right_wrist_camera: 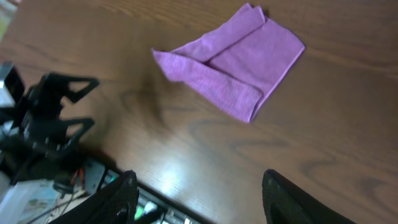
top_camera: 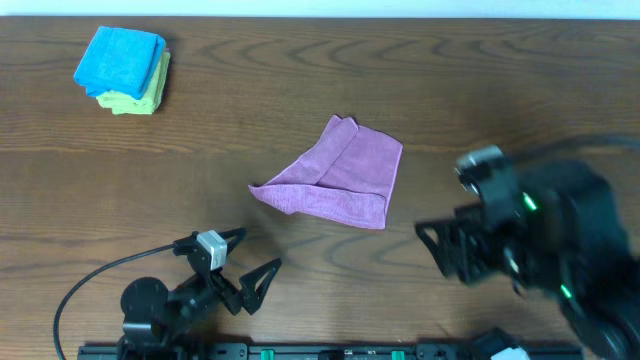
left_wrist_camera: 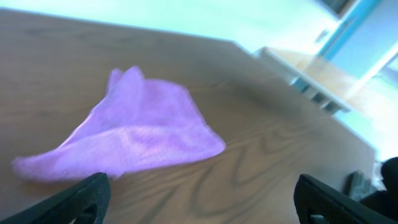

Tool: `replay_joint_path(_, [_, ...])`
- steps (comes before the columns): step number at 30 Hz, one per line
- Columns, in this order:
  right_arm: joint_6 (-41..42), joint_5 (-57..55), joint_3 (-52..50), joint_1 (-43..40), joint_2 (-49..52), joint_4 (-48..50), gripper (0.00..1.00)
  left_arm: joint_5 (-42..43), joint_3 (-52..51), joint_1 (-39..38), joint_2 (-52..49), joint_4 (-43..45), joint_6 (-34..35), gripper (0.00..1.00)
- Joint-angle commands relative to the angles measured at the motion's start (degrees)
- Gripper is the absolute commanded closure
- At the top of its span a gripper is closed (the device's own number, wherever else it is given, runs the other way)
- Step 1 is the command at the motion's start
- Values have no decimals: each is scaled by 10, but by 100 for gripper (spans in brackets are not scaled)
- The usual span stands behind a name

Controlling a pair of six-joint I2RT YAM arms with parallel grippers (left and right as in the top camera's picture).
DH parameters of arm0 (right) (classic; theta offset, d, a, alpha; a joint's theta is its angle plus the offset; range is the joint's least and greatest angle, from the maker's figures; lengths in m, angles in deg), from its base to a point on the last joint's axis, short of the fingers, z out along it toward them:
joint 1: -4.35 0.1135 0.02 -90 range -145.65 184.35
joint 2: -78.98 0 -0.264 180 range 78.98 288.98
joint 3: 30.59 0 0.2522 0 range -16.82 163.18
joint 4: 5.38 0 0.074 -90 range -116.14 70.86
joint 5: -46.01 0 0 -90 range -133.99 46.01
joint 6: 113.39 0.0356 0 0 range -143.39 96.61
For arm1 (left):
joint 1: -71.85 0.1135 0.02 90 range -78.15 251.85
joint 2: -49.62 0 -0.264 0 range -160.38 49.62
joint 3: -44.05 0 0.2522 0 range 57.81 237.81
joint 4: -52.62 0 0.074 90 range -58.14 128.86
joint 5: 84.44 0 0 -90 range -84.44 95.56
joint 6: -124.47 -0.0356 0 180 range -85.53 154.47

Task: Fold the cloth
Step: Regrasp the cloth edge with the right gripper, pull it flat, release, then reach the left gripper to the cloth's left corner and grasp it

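This is looking like a robotics lab: a mounting rail is running along the wooden desk's near edge.

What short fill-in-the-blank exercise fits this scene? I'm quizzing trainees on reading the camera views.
1. The left gripper and the right gripper both have their fingers ____.
2. ____ gripper touches the purple cloth, which lies partly folded on the table.
3. Seen from overhead, the blue folded cloth sits on the yellow-green folded cloth in the picture's upper ____ corner.

Missing words: open; Neither; left.
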Motion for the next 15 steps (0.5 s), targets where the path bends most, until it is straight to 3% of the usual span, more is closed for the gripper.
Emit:
replay_joint_path(1, [-2,23,2,9,-39,-24,36,45,-3,2,4,34,38,5])
replay_joint_path(4, [6,30,2,9,-78,-62,35,46,-3,2,4,104,38,5])
replay_joint_path(10, [28,50,2,9,-124,-81,35,47,-3,-1,-1,253,164,5])
replay_joint_path(15, [29,50,2,9,-129,-59,34,7,-1,-2,-76,269,167,2])
